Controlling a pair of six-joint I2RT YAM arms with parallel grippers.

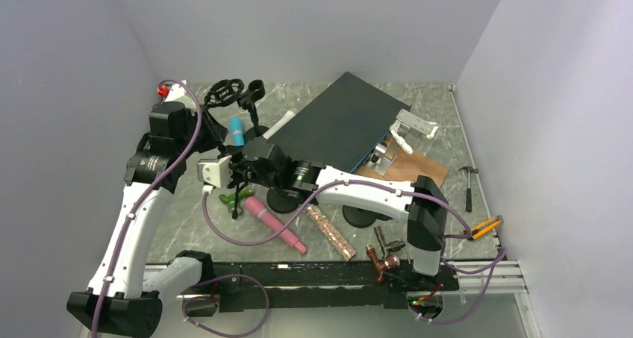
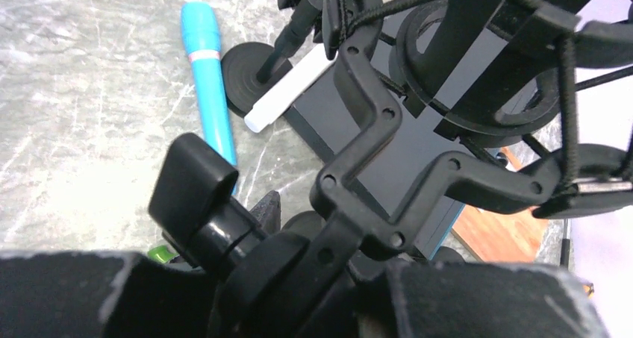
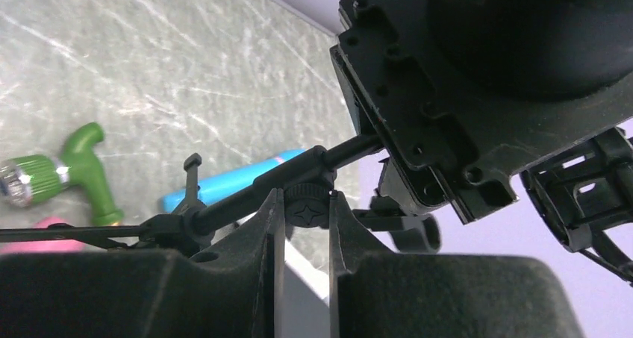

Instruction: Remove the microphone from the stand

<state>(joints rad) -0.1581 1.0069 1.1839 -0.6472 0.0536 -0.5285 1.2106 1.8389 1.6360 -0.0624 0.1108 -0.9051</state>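
Microphone seemingly out already; we judge only release remains.
Our right pincer [image 3: 306,230] clamps the thin black stand rod [image 3: 246,196], our left pincer [image 2: 298,278] grasps the black elastic-strung shock mount [image 2: 373,121], seemingly empty; the turquoise microphone [image 2: 209,84] lies on the grey marbled surface [image 2: 89,92].

White-and-black arms, purple cables [image 1: 250,242].
The left arm [image 1: 127,226] and right arm [image 1: 366,192] wear white shells over black joints; the right gripper [image 3: 306,204] is matte black and blocky.

I'm gripping black stand [image 2: 366,129], tilting; shock mount [image 2: 485,121] ring sitting empty; blue microphone [image 2: 207,77] lying flat, apart from it.
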